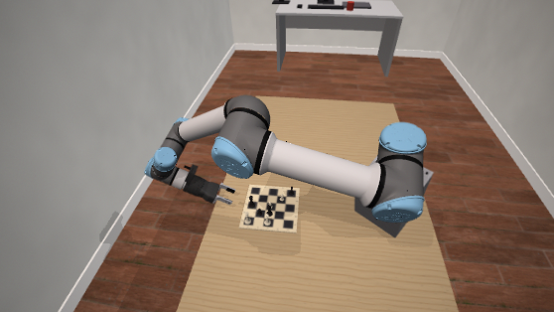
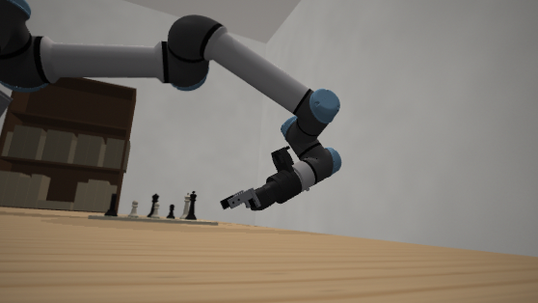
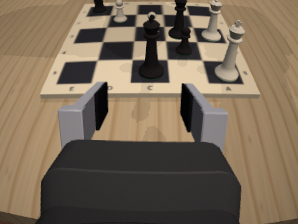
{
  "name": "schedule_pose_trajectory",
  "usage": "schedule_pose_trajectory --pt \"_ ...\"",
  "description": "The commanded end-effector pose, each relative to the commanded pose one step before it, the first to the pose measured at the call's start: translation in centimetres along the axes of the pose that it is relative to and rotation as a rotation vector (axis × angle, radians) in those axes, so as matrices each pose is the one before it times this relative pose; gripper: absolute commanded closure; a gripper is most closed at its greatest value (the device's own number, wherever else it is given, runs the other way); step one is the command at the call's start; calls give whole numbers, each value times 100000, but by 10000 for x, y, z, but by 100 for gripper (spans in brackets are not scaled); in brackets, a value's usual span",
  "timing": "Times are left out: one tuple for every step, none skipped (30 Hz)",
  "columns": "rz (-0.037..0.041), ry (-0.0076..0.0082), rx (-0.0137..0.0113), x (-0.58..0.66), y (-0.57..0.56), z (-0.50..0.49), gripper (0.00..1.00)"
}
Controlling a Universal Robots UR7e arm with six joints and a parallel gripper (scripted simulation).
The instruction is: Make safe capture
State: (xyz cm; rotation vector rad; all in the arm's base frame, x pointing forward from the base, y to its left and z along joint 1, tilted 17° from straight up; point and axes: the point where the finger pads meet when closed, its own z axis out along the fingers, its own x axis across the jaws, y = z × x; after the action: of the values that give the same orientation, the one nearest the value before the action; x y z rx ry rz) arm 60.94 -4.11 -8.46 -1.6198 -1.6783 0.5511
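Working left to right through the wrist view, I find a dark piece [image 3: 100,7] [image 1: 292,190] [image 2: 112,206] on E1 and a white pawn [image 3: 119,13] [image 1: 282,198] [image 2: 134,209] on D2. Next comes the tall black piece [image 3: 151,50] [image 1: 251,201] [image 2: 192,205], upright on C5. My claw [image 3: 144,97] [image 1: 232,196] [image 2: 225,204] has its fingers well apart with nothing between them, angled low over the worktop [image 1: 318,268] [image 2: 289,270] just outside the rank 5 edge. I judge that this slant suits a side-on grasp of a rim piece, C5 being the likeliest, and keeps the fingers off its neighbours. Farther right stand the black pawn [image 3: 184,44] [image 1: 259,212] [image 2: 171,212] on B4, a black piece [image 3: 178,25] [image 1: 269,211] behind it, then a white piece [image 3: 213,24] [image 1: 267,222] and the white king [image 3: 228,57] [image 1: 248,221] in the A column. No captured piece stands off the board [image 3: 50,85] [image 1: 273,229] [image 2: 207,223]. The wrist view largely hides a second white pawn [image 2: 156,210] behind the C5 piece; the exterior view shows it, and also the claw's height, which the top view flattens. Which capture is safe I cannot settle from here.
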Motion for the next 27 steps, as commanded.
schedule_pose_trajectory --pt "20 -28 -161 -122 -818 -1213 0" --pt "0 1 4 -22 -781 -470 0" --pt "0 1 7 -38 -1387 -830 0" --pt "0 2 9 -56 -2069 -1235 0" --pt "0 0 0 -78 -2754 -1660 0" --pt "0 0 0 -97 -3468 -2088 0" --pt "0 0 0 -116 -4145 -2494 0" --pt "0 0 0 -133 -4753 -2860 0" --pt "0 0 0 -147 -5263 -3165 0" --pt "0 0 0 -158 -5656 -3404 0" --pt "0 0 0 -166 -5909 -3558 0" --pt "0 0 0 -167 -5998 -3605 0" --pt "0 0 0 0 0 0 0" --pt "0 0 0 0 0 0 0" --pt "0 0 0 -167 -5933 -3574 0" --pt "0 0 0 -159 -5689 -3423 0" --pt "0 0 0 -147 -5281 -3175 0" --pt "0 0 0 -132 -4725 -2841 0" --pt "0 0 0 -113 -4044 -2434 0" --pt "0 0 0 -92 -3273 -1972 0" --pt "0 0 0 -69 -2454 -1477 0" --pt "0 0 0 -46 -1653 -995 0" --pt "0 0 0 -26 -933 -559 0" --pt "0 0 0 -10 -376 -224 0" --pt "0 0 0 -2 -58 -35 0" --pt "0 0 0 0 0 0 0" --pt "0 0 0 0 0 0 0"
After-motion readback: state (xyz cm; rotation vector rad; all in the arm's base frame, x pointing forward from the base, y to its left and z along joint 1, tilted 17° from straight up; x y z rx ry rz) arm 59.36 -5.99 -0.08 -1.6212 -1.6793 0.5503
